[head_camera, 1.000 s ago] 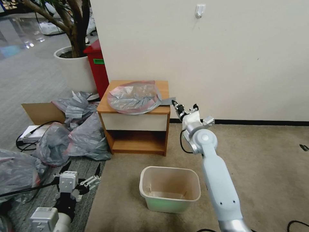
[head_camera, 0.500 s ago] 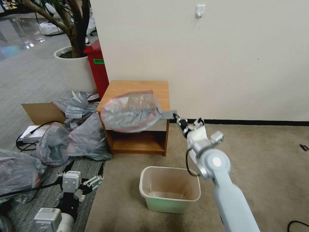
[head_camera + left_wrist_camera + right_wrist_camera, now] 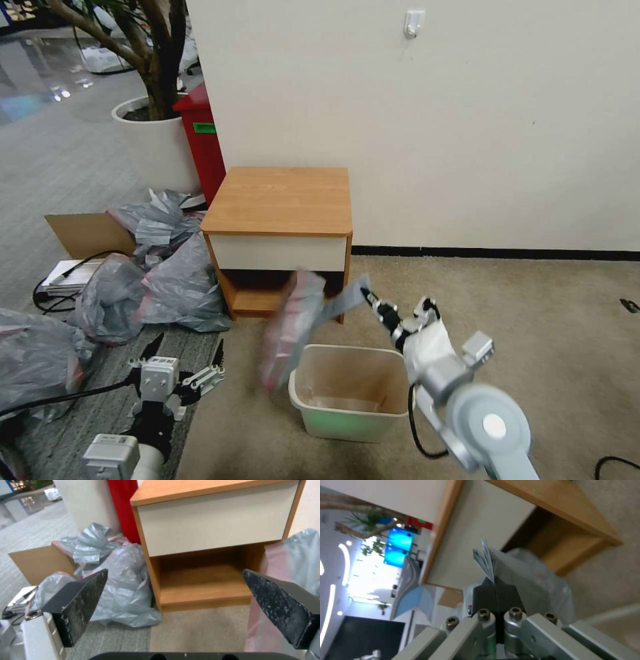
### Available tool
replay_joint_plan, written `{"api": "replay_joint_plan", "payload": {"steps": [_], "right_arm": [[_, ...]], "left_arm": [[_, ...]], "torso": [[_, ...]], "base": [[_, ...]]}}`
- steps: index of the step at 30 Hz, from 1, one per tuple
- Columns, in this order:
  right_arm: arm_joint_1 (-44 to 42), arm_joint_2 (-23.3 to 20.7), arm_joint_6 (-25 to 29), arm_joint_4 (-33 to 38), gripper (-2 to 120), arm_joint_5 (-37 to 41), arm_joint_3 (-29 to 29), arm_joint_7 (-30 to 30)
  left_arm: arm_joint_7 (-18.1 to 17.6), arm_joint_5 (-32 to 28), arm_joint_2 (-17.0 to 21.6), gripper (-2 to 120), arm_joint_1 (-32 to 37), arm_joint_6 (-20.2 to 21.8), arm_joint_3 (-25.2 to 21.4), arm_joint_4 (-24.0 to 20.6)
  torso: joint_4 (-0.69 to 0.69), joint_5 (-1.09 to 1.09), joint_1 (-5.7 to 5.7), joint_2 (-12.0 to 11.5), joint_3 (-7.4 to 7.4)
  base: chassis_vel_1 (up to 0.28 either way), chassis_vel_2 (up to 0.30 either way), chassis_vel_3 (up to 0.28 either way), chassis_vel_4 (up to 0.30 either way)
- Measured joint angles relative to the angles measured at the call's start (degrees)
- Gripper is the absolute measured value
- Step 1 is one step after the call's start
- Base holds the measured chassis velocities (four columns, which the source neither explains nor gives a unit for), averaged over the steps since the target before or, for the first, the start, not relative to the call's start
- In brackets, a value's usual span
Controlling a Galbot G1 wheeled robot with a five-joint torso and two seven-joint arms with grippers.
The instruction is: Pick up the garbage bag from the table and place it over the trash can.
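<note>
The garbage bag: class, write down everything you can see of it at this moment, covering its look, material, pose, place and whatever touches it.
The garbage bag is thin, translucent grey plastic with a pinkish-red rim band. It hangs from the right pincer, collapsed into a long, drooping fold in front of the table's lower shelf, its lower end beside the left rim of the trash can. The right pincer is shut on a grey corner strip, which sticks out past its closed fingertips in the right wrist view. Nothing else visibly holds the bag.

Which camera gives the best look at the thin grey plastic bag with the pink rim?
The head view: the thin grey plastic bag with the pink rim hangs whole there. The left wrist view catches one edge; the right wrist view, the pinched corner.
</note>
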Motion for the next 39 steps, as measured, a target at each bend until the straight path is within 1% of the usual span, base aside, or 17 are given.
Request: {"api": "replay_joint_plan", "payload": {"steps": [6, 10, 12, 15, 17, 19, 21, 23, 24, 27, 28, 30, 32, 35, 39], "right_arm": [[-5.2, -1.8, -0.8, 2.5, 0, -0.3, 2.3, -0.4], [-6.8, -2.6, -0.8, 4.4, 0, 0.7, 3.5, -0.4], [-7.0, -2.7, -0.8, 4.9, 0, 1.1, 3.7, -0.4], [-7.6, -3.2, -0.9, 8.1, 0, 2.9, 4.6, 0.5], [-7.7, -3.2, -0.9, 8.9, 0, 3.5, 4.6, 0.9], [-7.7, -3.5, -1.1, 11.7, 0, 5.5, 4.4, 1.7], [-7.5, -3.6, -1.2, 12.3, 0, 5.8, 4.0, 1.9], [-5.6, -4.0, -1.2, 12.6, 0, 5.9, 1.4, 2.1], [-5.6, -4.0, -1.2, 12.6, 0, 5.9, 1.4, 2.1], [-1.4, -4.0, -0.5, 11.6, 0, 4.2, -4.1, 2.5], [-1.4, -4.0, -0.5, 11.6, 0, 4.2, -4.1, 2.5], [0.6, -3.9, 0.0, 10.8, 0, 3.0, -7.2, 2.1], [1.2, -3.9, 0.2, 10.6, 0, 2.7, -8.1, 1.8], [3.2, -3.9, 0.4, 10.3, 0, 1.8, -10.9, 0.4], [4.8, -3.8, 0.6, 10.5, 0, 2.0, -12.5, -0.3]], "left_arm": [[0.0, 0.1, -0.2, 100, -0.1, -0.1, -0.1, 0.0], [0.0, 0.2, -0.2, 100, -0.2, -0.2, 0.1, 0.0], [0.0, 0.3, -0.2, 100, -0.2, -0.2, 0.2, 0.0], [0.0, 0.6, -0.3, 100, -0.3, -0.4, 0.5, 0.0], [0.0, 0.6, -0.3, 100, -0.3, -0.4, 0.5, 0.0], [0.1, 0.8, -0.3, 100, -0.4, -0.6, 0.6, 0.0], [0.1, 0.8, -0.3, 100, -0.5, -0.6, 0.7, 0.0], [0.1, 1.0, -0.4, 100, -0.6, -0.8, 0.9, 0.0], [0.1, 1.0, -0.4, 100, -0.6, -0.8, 0.9, 0.0], [0.1, 1.3, -0.4, 100, -0.6, -1.1, 1.0, 0.0], [0.1, 1.3, -0.4, 100, -0.6, -1.1, 1.0, 0.0], [0.1, 1.3, -0.3, 100, -0.4, -1.2, 0.7, 0.0], [0.1, 1.3, -0.3, 100, -0.3, -1.2, 0.4, 0.0], [-0.1, 1.1, -0.4, 100, 0.0, -1.7, -0.8, 0.0], [-0.9, 0.8, -0.5, 100, 0.2, -2.2, -1.8, 0.0]], "torso": [[0.0, 0.0, 0.0, 0.0, 0.0], [0.0, 0.0, 0.0, 0.0, 0.0], [-0.01, 0.0, 0.0, 0.0, 0.0], [0.0, 0.0, -0.01, 0.0, 0.0], [0.0, 0.0, 0.0, 0.0, 0.01], [-0.01, -0.01, 0.0, 0.0, 0.0], [-0.01, -0.01, 0.0, 0.0, 0.0], [-0.01, -0.01, 0.0, 0.0, 0.01], [-0.01, -0.01, 0.0, 0.0, 0.01], [0.0, -0.01, 0.0, 0.0, 0.01], [0.0, -0.01, 0.0, 0.0, 0.01], [0.0, 0.0, 0.0, 0.0, 0.01], [0.0, -0.01, 0.0, 0.0, 0.01], [0.0, -0.01, 0.0, 0.0, 0.01], [0.0, -0.01, 0.0, 0.0, 0.01]], "base": [[0.0, 0.0, 0.0, 0.0], [0.0, 0.0, 0.0, 0.0], [0.0, 0.0, 0.0, 0.0], [0.0, 0.0, 0.0, 0.0], [0.0, 0.0, 0.0, 0.0], [0.0, 0.0, 0.0, 0.0], [0.0, 0.0, 0.0, 0.0], [0.0, 0.0, 0.0, 0.0], [0.0, 0.0, 0.0, 0.0], [0.0, 0.0, 0.0, 0.0], [0.0, 0.0, 0.0, 0.0], [0.0, 0.0, 0.0, 0.0], [0.0, 0.0, 0.0, 0.0], [0.0, 0.0, 0.0, 0.0], [0.0, 0.0, 0.0, 0.0]]}}
